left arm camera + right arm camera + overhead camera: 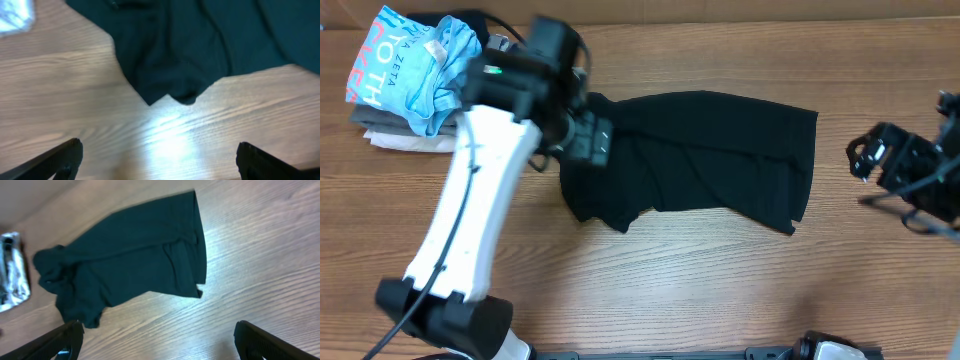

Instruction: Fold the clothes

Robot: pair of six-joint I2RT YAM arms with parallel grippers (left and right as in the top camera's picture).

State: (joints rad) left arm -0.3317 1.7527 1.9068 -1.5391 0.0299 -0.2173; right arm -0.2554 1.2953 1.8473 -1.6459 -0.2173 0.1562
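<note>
A: Where is the black garment?
B: Spread out and rumpled across the middle of the table.
A: And the pincers?
B: The left pincer hovers by the garment's left edge, fingers wide apart, holding nothing. The right pincer hangs well off to the right, also spread and empty.
</note>
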